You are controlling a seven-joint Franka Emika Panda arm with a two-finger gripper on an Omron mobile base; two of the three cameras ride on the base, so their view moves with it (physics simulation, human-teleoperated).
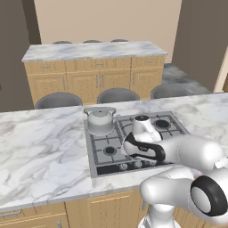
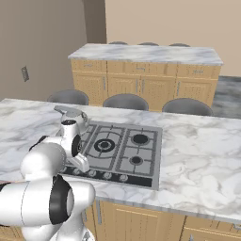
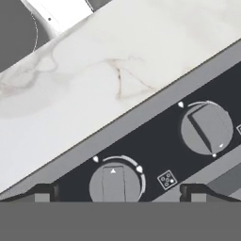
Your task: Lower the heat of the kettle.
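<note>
- Kettle (image 1: pixel 100 121): squat silver-grey body, standing on the rear left burner of the cooktop (image 1: pixel 171 132), which is set in the marble counter (image 1: pixel 40 147).
- Arm: bent low over the front edge of the cooktop, near the row of knobs.
- Gripper (image 3: pixel 116 190): jaws spread wide, empty; fingertips (image 3: pixel 41 192) flank one grey knob (image 3: pixel 114 182) without touching it.
- Second knob (image 3: pixel 207 128): further along the dark control strip, its bar turned askew.
- Stools (image 2: pixel 125 101): three, beyond the counter.
</note>
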